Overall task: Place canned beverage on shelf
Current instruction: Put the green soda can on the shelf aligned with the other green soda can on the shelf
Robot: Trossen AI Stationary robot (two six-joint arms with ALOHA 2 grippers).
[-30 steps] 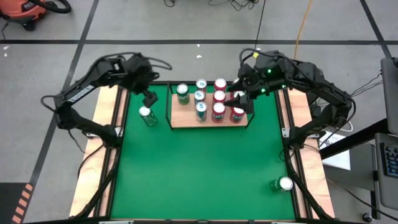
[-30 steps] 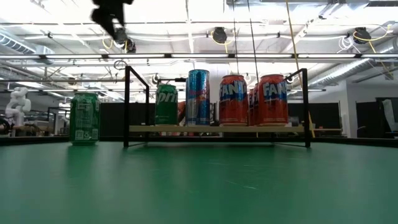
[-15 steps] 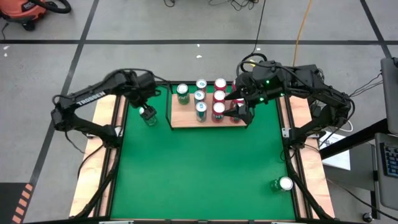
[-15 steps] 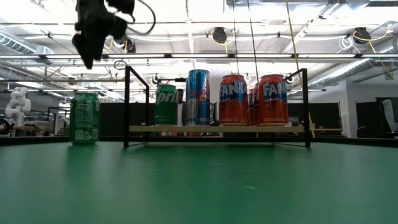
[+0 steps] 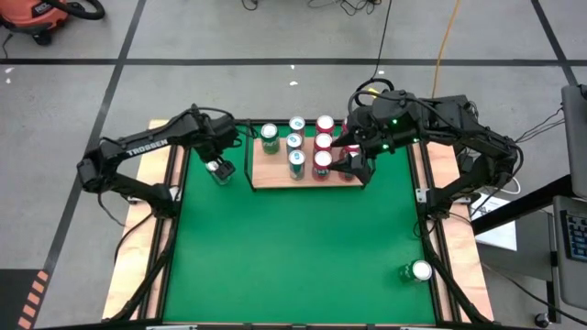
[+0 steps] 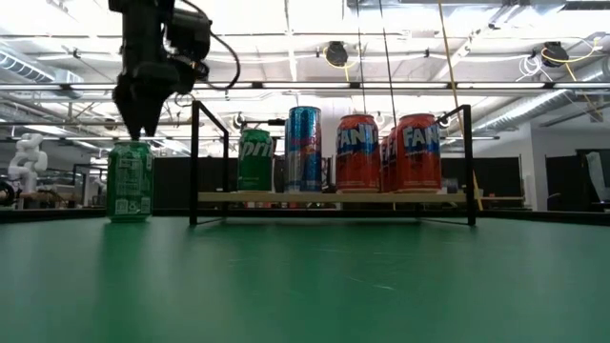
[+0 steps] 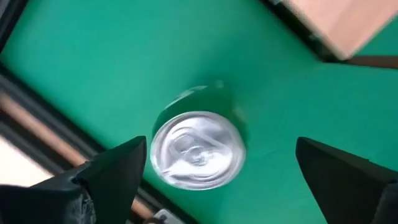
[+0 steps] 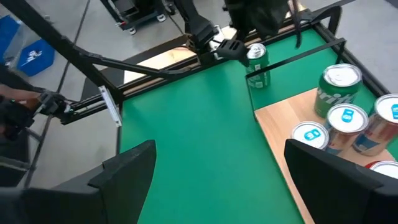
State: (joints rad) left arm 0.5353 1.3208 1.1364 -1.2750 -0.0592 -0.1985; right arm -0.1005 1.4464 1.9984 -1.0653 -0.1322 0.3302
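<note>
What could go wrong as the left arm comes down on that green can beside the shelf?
1. In the left wrist view the green can sits nearer one of the open fingers; that finger may clip the rim and tip it.
2. The can stands close to the shelf and its black rail; lifting across could snag it.
3. The right gripper hangs over the shelf's cans, crowding any placement.

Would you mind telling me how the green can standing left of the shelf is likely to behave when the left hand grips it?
The green can stands upright on the green mat, tall and narrow, so an off-centre push would probably tip it, and then it could roll. Its smooth, glossy wall may slip in a loose grip. The left hand hovers open just above its top.
</note>
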